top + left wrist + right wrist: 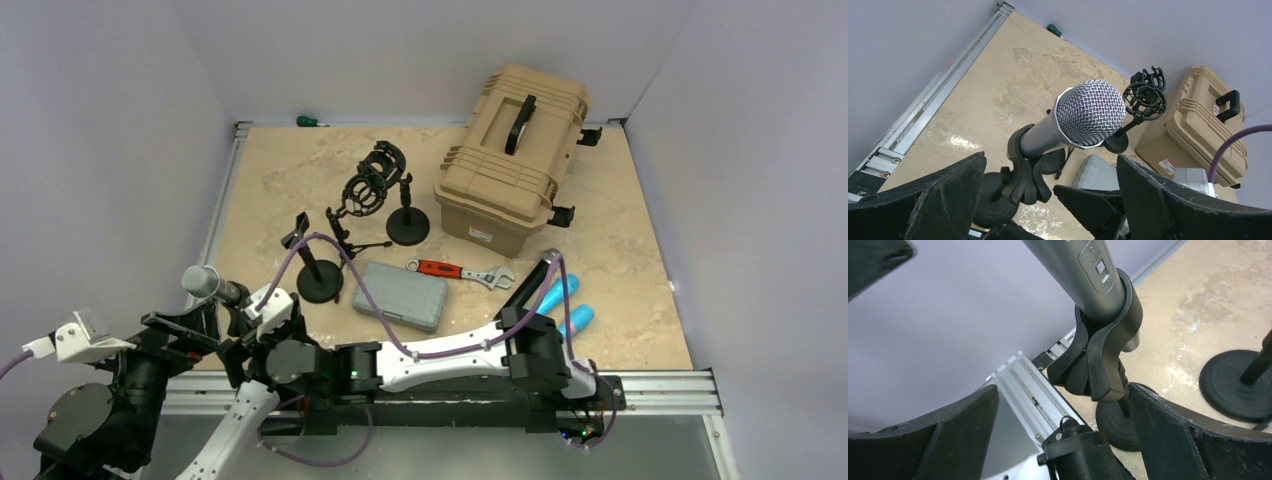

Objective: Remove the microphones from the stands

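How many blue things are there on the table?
2. Both lie side by side on the table beside the right arm: one blue thing farther back, the other nearer the front edge. The arm hides their ends; more could be underneath.

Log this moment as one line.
phase: pre-grasp | microphone: seated in clip | left gripper: open, facing microphone | right gripper: open, facing clip
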Robot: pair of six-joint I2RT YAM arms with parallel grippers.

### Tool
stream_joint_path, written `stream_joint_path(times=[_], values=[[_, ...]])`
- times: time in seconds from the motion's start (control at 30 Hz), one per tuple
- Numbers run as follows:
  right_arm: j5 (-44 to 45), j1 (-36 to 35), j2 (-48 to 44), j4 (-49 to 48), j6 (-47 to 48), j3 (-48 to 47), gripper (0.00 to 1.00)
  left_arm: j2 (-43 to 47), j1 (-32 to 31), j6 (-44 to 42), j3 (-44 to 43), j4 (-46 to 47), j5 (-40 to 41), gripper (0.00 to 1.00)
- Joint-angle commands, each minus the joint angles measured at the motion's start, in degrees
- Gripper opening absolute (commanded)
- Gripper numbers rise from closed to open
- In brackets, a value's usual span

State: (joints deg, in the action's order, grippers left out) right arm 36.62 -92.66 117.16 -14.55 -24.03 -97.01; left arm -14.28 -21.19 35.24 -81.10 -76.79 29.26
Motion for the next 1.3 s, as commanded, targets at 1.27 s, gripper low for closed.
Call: stream_joint_path(times=[1.27], values=[[-13.44,4.75,-13.48,-14.88,21.25,21.71,0.9,6.65,-0.25,-11.35,9.55,6.61,-11.4,0.98]])
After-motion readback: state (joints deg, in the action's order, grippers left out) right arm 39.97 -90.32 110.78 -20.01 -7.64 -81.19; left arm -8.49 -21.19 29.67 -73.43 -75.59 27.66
